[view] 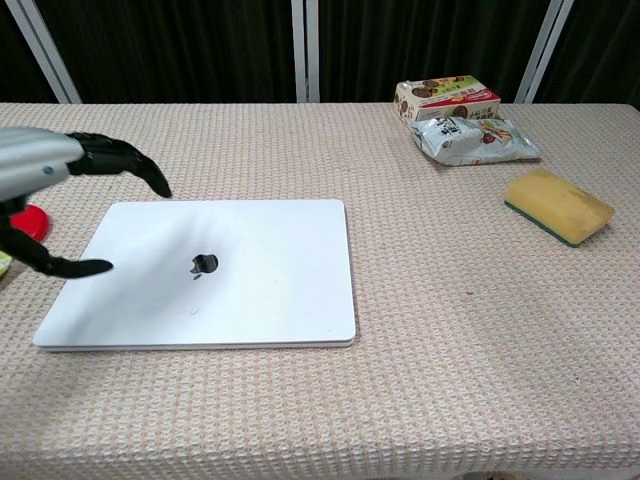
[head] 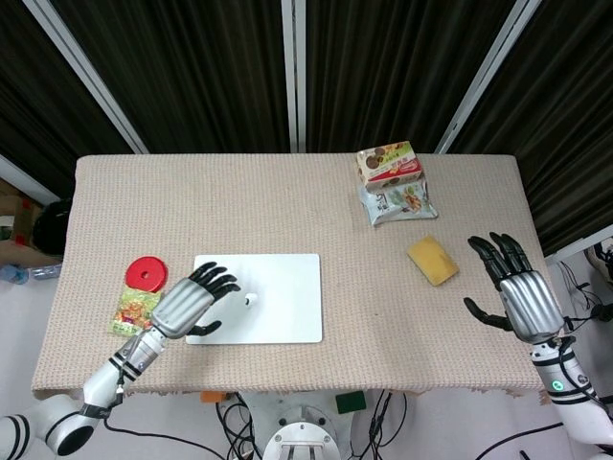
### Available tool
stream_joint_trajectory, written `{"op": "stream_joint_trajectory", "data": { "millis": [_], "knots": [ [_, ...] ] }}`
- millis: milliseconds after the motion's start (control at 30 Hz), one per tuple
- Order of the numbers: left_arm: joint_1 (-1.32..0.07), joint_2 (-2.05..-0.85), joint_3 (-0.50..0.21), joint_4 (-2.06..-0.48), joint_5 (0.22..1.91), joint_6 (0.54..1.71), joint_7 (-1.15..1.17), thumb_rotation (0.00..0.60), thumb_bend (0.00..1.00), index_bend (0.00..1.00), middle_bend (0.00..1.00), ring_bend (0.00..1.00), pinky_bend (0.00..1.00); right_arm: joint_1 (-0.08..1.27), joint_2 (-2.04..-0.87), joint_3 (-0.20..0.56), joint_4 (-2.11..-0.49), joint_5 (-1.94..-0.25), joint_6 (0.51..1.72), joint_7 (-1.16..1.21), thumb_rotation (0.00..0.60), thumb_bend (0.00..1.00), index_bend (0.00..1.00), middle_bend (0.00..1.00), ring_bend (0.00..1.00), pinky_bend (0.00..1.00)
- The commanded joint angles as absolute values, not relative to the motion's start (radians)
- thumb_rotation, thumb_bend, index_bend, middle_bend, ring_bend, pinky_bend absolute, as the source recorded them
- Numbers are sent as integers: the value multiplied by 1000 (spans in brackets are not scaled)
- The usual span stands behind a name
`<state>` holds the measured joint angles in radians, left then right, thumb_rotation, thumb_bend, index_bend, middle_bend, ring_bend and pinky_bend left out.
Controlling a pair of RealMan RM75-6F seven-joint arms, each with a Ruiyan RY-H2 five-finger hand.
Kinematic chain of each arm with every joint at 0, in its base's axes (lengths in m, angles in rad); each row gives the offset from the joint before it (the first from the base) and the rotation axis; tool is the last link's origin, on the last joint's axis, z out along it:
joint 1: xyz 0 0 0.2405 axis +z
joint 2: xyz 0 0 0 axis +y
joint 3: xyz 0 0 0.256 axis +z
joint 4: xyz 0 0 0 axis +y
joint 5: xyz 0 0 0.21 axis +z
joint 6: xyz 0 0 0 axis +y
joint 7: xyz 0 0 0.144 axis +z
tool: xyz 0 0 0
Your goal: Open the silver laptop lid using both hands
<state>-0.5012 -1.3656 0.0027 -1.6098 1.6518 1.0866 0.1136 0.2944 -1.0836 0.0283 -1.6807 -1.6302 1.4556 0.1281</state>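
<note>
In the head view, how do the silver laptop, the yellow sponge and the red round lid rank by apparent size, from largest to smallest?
1. Silver laptop, clearly the largest.
2. Yellow sponge and red round lid: they look about alike, so I leave them unranked.

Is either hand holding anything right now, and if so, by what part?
Nothing is held. The left hand hovers open over the left edge of the closed silver laptop; the right hand is open, off to the right.

Left hand point(view: 45, 190) — cut by chest view's edge — over laptop point(view: 240, 270)
</note>
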Motion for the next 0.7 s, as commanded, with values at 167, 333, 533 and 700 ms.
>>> {"op": "stream_joint_trajectory", "data": {
  "millis": [167,333,533,700],
  "knots": [
    [-544,-1481,32,-1549,1652,1010,198,600,195,211,170,98,103,302,-1098,36,-1674,-1623,1429,129,600,270,0,65,0,0],
    [-533,-1506,39,-1565,1626,1014,230,600,186,194,158,91,103,302,-1100,39,-1671,-1621,1419,132,600,270,0,65,0,0],
    [-528,-1528,49,-1577,1612,1016,251,600,181,188,156,91,102,301,-1104,40,-1664,-1622,1410,139,600,264,0,65,0,0],
    [-534,-1566,32,-1546,1573,1003,274,600,180,188,155,90,102,299,-1105,42,-1657,-1624,1410,149,600,270,0,65,0,0]
  ]
}}
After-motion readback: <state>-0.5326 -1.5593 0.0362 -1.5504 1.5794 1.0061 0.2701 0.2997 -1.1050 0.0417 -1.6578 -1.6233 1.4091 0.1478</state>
